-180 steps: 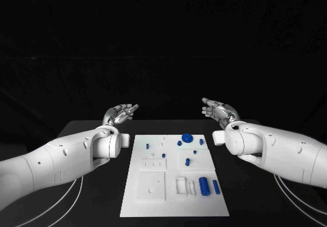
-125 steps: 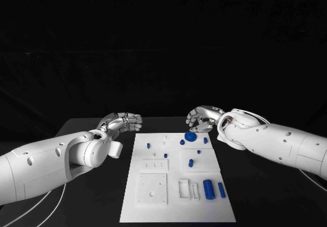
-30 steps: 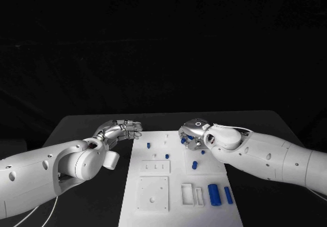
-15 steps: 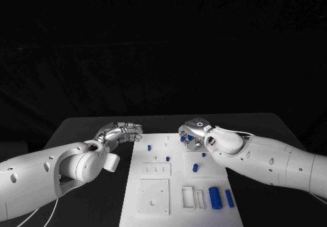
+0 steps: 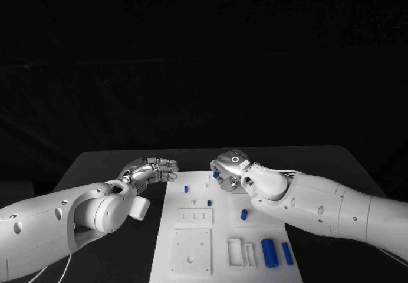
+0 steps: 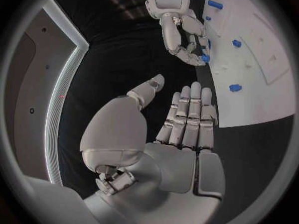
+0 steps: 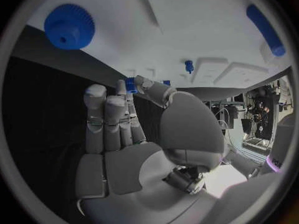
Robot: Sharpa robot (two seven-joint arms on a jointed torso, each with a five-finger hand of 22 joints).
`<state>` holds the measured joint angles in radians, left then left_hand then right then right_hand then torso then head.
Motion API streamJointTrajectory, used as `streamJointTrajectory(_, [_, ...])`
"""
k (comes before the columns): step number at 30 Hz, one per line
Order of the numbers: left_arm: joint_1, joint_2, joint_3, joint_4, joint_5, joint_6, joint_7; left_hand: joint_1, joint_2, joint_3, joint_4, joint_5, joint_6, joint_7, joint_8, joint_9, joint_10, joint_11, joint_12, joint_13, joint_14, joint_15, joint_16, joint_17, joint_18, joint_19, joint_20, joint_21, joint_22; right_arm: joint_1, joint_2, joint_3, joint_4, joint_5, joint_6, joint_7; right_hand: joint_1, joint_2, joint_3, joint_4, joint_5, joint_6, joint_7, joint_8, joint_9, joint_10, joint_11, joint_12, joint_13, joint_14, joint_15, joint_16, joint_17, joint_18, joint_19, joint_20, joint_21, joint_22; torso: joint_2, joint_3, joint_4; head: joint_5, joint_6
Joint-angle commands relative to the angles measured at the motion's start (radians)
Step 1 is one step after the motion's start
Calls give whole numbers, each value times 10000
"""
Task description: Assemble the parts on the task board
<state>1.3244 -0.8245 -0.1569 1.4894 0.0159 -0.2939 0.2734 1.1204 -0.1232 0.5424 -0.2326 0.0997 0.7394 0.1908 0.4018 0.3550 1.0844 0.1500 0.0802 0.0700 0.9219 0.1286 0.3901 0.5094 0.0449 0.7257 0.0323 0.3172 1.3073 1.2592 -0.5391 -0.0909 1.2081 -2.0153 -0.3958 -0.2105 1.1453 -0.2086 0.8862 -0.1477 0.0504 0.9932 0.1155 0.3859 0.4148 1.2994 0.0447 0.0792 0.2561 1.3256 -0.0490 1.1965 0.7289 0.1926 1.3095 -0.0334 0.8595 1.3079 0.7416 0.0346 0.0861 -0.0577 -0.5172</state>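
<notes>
The right hand (image 5: 229, 171) is down over the far end of the task board (image 5: 191, 259), and from its own wrist I can see a small blue peg (image 7: 130, 84) nipped between its thumb and a fingertip while the other fingers stand straight up beside it. The left hand (image 5: 155, 170) hovers off the board's left edge above the tabletop (image 5: 102, 162), fingers curled loosely and nothing in them; from its wrist the fingers (image 6: 190, 119) look straight and close together, so I take it as released and idle. My guess is that the step now is carrying this peg to its seat. To do it well, the hand should keep the peg upright in the pinch, line it up square over its hole before lowering, and press straight down without twisting, since so small a piece could easily roll out of a two-point hold. Near the hand on the board lies a blue gear (image 7: 69, 26), close enough that spread fingers could nudge it. Further along the board toward the robot sit several short blue studs (image 5: 209, 203), a recessed white block (image 5: 191, 250), and two long blue cylinders (image 5: 269, 252) at the near right corner, well apart from the working hand. The right forearm hangs over the board's right side, hiding part of it from above.
</notes>
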Motion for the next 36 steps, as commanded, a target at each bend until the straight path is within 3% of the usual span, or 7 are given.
streamJointTrajectory(1, [22, 41, 10, 4, -40, 108, 32, 62, 10, 28, -15, 48, -58, 112, -33, -12, -1, 86, -60, -8, -5, 51, -56, -11, 27, -99, 4, 53, 231, 0, 167, -1, -94, -772, -32, -487, 9, -113, 79, 4, -15, 267, -29, 69, 7, 153, 62, -13, -18, -94, -125, 41, -18, 692, -23, -103, 58, 222, 9, -11, 29, 17, 36])
streamJointTrajectory(12, [22, 95, 10, -32, -41, 85, 29, 56, 8, 31, -27, 52, -66, 115, -41, -12, -6, 90, -69, -9, -5, 53, -57, -11, 25, -100, 6, 58, 231, 0, 626, -9, -335, -1258, 186, -746, 14, -142, 115, 23, -15, 273, -32, 69, 5, 158, 63, -26, -26, -96, -124, 55, -31, 692, -30, -104, 79, 220, 22, -32, 39, 99, 55])
streamJointTrajectory(21, [25, 153, 12, -66, -42, 89, 18, 54, 8, 34, -35, 55, -68, 118, -46, -12, -8, 89, -74, -9, -6, 54, -58, -10, 24, -101, 7, 60, 231, -2, 790, -100, -453, -1457, 346, -872, 23, -183, 152, 33, -15, 285, -37, 72, 6, 170, 64, -33, -32, -96, -123, 70, -43, 692, -37, -104, 102, 219, 23, -10, 0, 171, 64])
streamJointTrajectory(36, [75, 171, 13, -55, -52, 82, 2, 50, 2, 36, -47, 56, -73, 120, -51, -11, -12, 88, -81, -9, -7, 55, -60, -10, 23, -103, 7, 64, 232, -3, 906, -114, -699, -1220, 444, -684, 13, -203, 165, 48, -16, 287, -37, 70, 4, 174, 67, -41, -38, -96, -120, 81, -52, 692, -45, -100, 115, 218, 54, -14, 50, 229, -10])
